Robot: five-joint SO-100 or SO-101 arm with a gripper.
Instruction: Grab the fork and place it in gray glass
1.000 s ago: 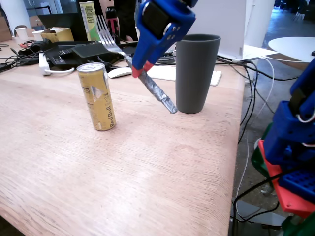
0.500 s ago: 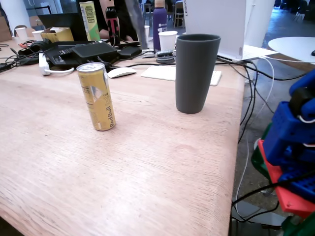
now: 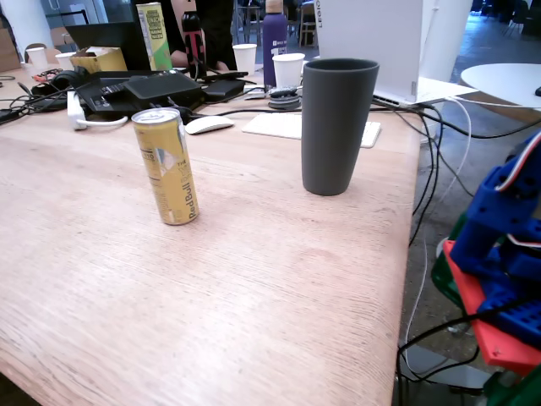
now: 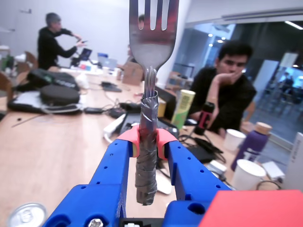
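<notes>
In the wrist view the silver fork (image 4: 152, 42) stands upright, tines at the top edge of the picture. Its foil-wrapped handle (image 4: 147, 161) is clamped between the red pads (image 4: 130, 137) of my blue gripper (image 4: 147, 140), which is shut on it. The gray glass (image 3: 337, 125) stands upright on the wooden table (image 3: 254, 288) in the fixed view, right of centre, and does not show in the wrist view. The gripper and the fork are out of the fixed view; only the blue and red arm base (image 3: 505, 254) shows at its right edge.
A gold can (image 3: 167, 166) stands left of the glass; its top (image 4: 26, 215) shows low in the wrist view. White cups (image 3: 288, 69), a purple bottle (image 3: 274, 42), a mouse (image 3: 208, 125), cables and bags crowd the table's far edge. People sit beyond the table.
One second ago the gripper held the fork slanted between can and glass in the fixed view. It has since left that view through the top edge, fork still held.
</notes>
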